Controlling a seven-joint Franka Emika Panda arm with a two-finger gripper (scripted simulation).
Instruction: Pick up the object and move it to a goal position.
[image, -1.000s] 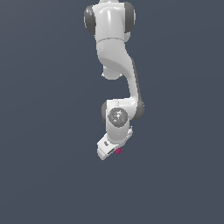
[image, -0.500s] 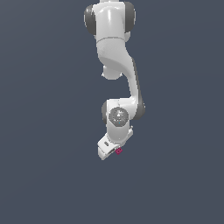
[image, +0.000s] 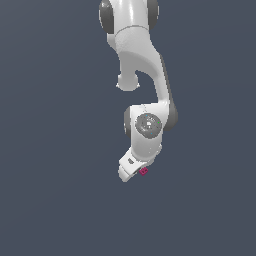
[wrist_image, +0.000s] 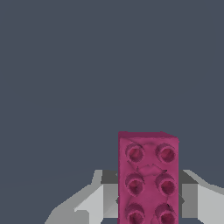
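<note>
The object (wrist_image: 148, 175) is a small magenta-pink rectangular block with round studs on its face. In the wrist view it stands between my two grey fingers (wrist_image: 103, 199), which press against its long sides. My gripper (wrist_image: 148, 197) is shut on it. In the exterior view the object (image: 143, 171) shows as a tiny pink speck at the tip of the white hand, and my gripper (image: 136, 173) hangs low below the bent arm. The fingers themselves are hidden by the hand in that view.
A plain dark grey-blue background fills both views. The white arm (image: 145, 75) reaches down from the top of the exterior view. No other object or goal mark shows.
The wrist and hand have shifted slightly toward the exterior view's right, and the pink object has moved with them.
</note>
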